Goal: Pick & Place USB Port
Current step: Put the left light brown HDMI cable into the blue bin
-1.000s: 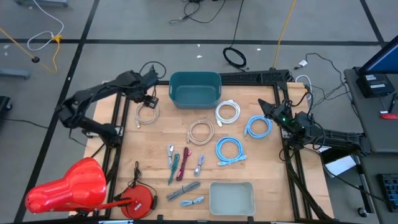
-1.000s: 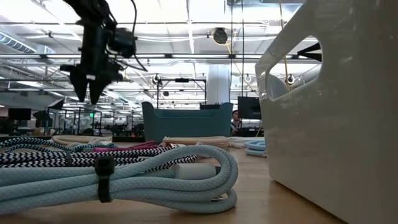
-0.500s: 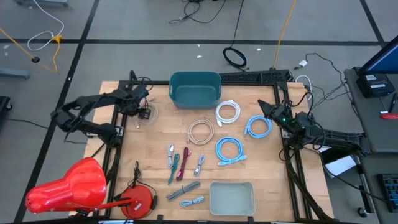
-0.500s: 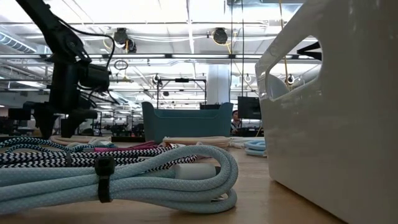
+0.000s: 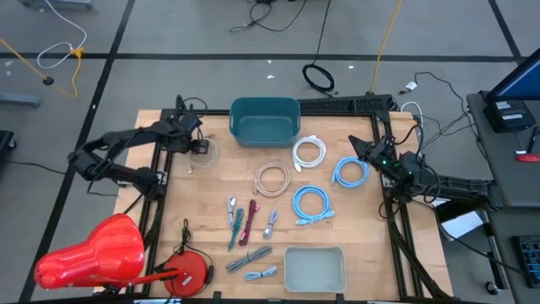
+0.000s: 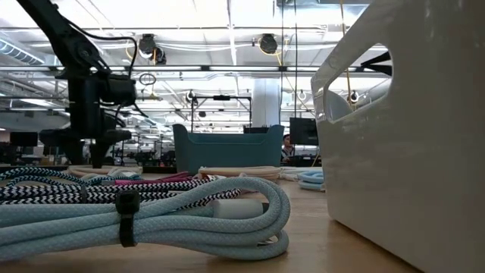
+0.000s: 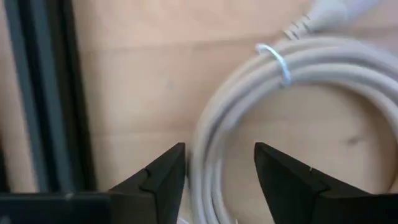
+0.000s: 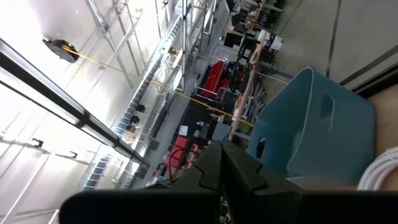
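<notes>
Descent complete: left end effector (image 7: 219,180), lower than a second ago, straddles the beige coiled cable (image 7: 298,87) with fingers spread; grasp judged imminent. Right end effector (image 5: 364,150), fingers together, waits.

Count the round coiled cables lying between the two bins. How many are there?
5: beige coil under the left gripper, white coil, blue coil, central beige coil, second blue coil.
</notes>
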